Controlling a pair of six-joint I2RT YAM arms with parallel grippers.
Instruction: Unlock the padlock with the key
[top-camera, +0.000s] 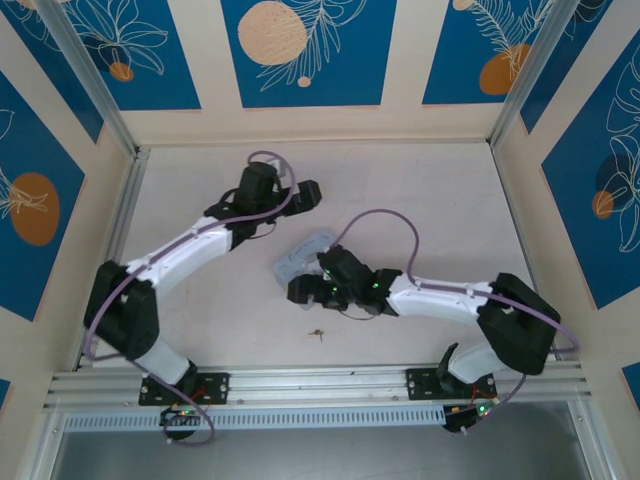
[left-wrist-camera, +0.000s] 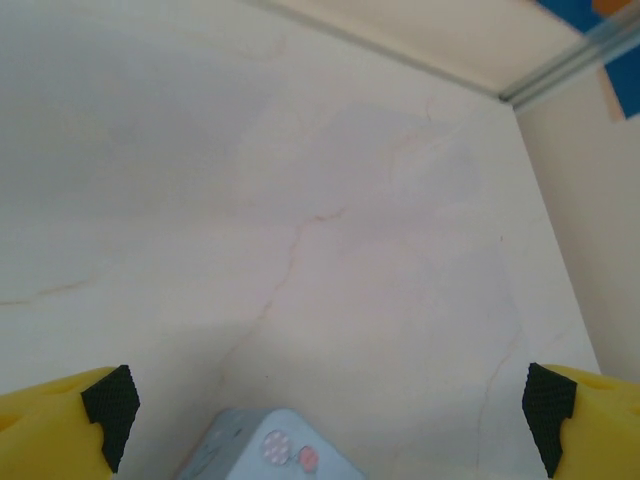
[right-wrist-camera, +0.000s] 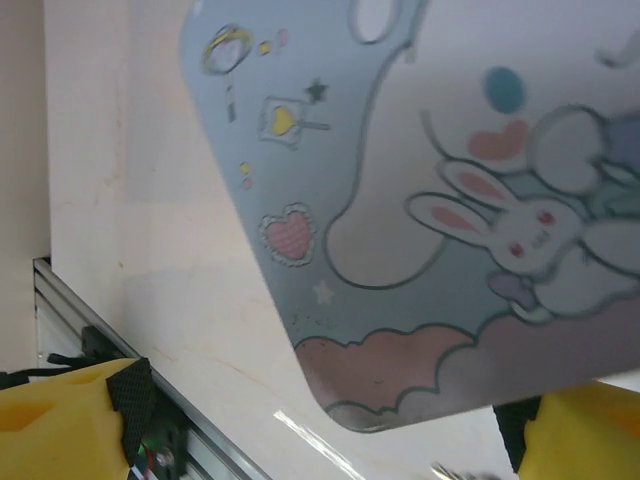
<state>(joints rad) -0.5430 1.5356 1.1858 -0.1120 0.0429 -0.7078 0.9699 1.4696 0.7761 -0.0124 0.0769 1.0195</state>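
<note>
Mid-worktop (top-camera: 430, 200), a pastel-blue cartoon-printed tin (top-camera: 300, 256) lies flat, set at an angle. Left tool (top-camera: 304, 195) hangs just far of the tin, jaws spread to their widest, nothing between them; its wrist view catches one tin corner low between the yellow fingertips (left-wrist-camera: 70, 425). Right tool (top-camera: 312, 280) sits over the tin's near end, jaws wide apart, gripping nothing; a rounded tin corner lies between its fingers (right-wrist-camera: 75, 420), touching neither. The key (top-camera: 318, 333), a tiny pale-gold speck, rests on bare worktop near of the right tool, apart from the tin; detail too small to read.
</note>
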